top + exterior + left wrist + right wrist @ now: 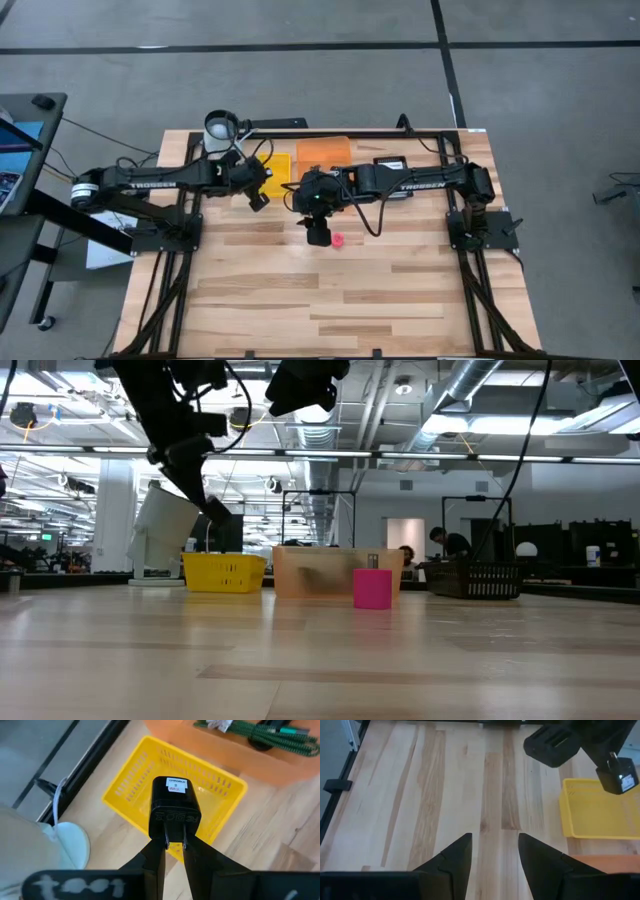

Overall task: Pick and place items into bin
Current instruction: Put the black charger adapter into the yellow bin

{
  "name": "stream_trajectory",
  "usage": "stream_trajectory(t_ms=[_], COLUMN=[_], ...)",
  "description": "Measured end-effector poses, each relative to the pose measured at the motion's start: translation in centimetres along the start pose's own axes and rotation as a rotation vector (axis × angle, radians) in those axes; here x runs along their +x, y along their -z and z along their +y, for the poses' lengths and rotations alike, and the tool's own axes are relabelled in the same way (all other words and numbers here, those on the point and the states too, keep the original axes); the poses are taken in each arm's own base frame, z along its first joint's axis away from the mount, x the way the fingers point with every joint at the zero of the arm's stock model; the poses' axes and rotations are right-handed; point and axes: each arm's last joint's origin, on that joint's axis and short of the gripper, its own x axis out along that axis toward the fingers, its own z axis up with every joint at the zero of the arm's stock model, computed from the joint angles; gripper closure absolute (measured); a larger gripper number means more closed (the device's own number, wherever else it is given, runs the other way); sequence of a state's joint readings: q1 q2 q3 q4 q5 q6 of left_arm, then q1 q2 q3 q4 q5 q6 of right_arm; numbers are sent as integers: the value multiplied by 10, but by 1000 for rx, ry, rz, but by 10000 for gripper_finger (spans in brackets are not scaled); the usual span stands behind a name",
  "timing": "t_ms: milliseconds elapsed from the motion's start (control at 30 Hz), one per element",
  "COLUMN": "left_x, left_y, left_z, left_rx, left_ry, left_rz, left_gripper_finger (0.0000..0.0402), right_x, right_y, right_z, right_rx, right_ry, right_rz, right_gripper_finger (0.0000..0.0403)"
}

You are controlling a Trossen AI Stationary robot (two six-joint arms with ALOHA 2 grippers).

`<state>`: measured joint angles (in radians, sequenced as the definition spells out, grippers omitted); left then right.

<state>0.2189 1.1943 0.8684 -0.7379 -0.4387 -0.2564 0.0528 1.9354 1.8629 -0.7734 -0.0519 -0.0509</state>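
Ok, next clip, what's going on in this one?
The left hand is shut on a black plug adapter, gripping it by its prongs and holding it in the air above the yellow basket. The right hand is open and empty over bare table, with a small pink block close by. An orange bin beside the basket already holds green cables.

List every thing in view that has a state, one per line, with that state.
Left end effector: shut on the black charger, raised above the yellow basket.
Black charger: held by its prongs, off the table.
Yellow basket: upright, looks empty.
Orange bin: holds green cables.
Right end effector: open, empty, above bare table.
Pink block: upright on the table, untouched.
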Motion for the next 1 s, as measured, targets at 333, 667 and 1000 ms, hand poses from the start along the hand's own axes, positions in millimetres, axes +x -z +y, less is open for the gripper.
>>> stream_trajectory(t_ms=[333, 667, 1000], left_x=[29, 56, 61], left_y=[-8, -7, -9], left_z=[6, 12, 10], left_rx=[99, 146, 168], left_ry=[62, 85, 90], left_rz=[65, 158, 146], left_gripper_finger=[358, 358, 344], right_x=[0, 0, 0], right_y=[0, 0, 0], right_z=[0, 0, 0], right_rx=[1, 1, 0], right_ry=[0, 0, 0], right_rz=[0, 1, 1], right_gripper_finger=[249, 249, 249])
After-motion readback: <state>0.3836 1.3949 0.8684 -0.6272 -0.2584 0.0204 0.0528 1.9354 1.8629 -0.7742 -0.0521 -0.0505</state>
